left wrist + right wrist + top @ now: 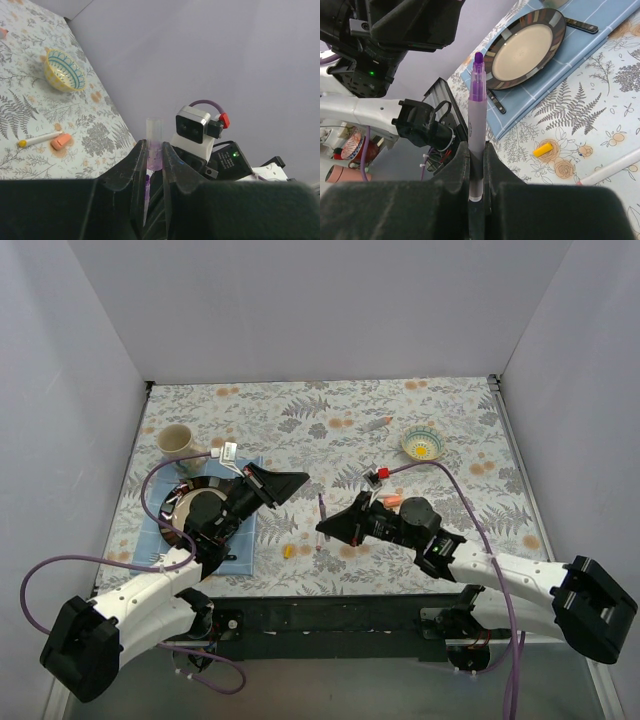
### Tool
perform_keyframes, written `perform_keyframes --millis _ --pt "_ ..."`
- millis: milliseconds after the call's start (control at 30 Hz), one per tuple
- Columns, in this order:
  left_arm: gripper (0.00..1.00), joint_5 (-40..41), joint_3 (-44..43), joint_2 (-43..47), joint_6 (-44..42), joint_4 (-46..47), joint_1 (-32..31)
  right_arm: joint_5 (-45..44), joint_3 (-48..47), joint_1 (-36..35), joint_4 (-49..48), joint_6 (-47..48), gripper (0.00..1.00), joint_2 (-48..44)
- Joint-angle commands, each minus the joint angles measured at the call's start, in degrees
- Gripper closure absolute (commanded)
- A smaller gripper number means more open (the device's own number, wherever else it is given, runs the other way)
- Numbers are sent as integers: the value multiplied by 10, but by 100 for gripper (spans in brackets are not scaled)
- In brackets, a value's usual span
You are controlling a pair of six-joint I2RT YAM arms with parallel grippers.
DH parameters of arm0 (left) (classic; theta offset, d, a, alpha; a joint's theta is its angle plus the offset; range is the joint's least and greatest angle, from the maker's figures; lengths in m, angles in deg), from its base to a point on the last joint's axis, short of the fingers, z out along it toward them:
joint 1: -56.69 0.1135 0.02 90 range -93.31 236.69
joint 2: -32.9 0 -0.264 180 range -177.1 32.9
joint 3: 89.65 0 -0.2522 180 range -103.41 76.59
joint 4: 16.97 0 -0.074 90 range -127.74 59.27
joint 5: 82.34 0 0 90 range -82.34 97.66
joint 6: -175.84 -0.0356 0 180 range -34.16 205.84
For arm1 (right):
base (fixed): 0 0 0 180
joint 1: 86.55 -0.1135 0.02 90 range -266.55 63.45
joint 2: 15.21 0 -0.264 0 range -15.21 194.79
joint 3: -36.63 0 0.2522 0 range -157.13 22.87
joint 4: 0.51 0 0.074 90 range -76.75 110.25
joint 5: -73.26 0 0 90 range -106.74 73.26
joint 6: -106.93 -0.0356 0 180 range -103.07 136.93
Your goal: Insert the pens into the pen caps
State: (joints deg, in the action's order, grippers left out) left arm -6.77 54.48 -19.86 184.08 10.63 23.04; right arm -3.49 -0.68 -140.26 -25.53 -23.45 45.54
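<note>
My right gripper [477, 147] is shut on the purple pen [478, 100], whose tip points up at the left arm. The same pen [321, 508] sticks out of that gripper [322, 530] at mid-table. My left gripper [154, 147] is shut on a clear, purple-tinted pen cap [154, 132], and it hovers [303, 480] just left of the pen's tip, apart from it. A yellow cap [288, 551] [543, 149] lies on the cloth below both grippers. An orange cap [60, 142] [391, 501] lies beside a white pen [40, 139] with a yellow tip.
A striped plate [195, 508] [525, 47] rests on a blue mat [245, 540] at the left, with a cup [177, 442] behind it. A small patterned bowl [421, 444] [62, 71] stands at the back right, with a grey stick [378, 424] near it.
</note>
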Motion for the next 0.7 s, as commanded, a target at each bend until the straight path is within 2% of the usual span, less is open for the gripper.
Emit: perform_keyframes --millis 0,667 --pt "100 0 6 11 -3 24 -5 16 -33 -6 -60 -12 99 14" --pt "100 11 6 14 -21 11 -10 25 -64 -17 -65 -20 99 47"
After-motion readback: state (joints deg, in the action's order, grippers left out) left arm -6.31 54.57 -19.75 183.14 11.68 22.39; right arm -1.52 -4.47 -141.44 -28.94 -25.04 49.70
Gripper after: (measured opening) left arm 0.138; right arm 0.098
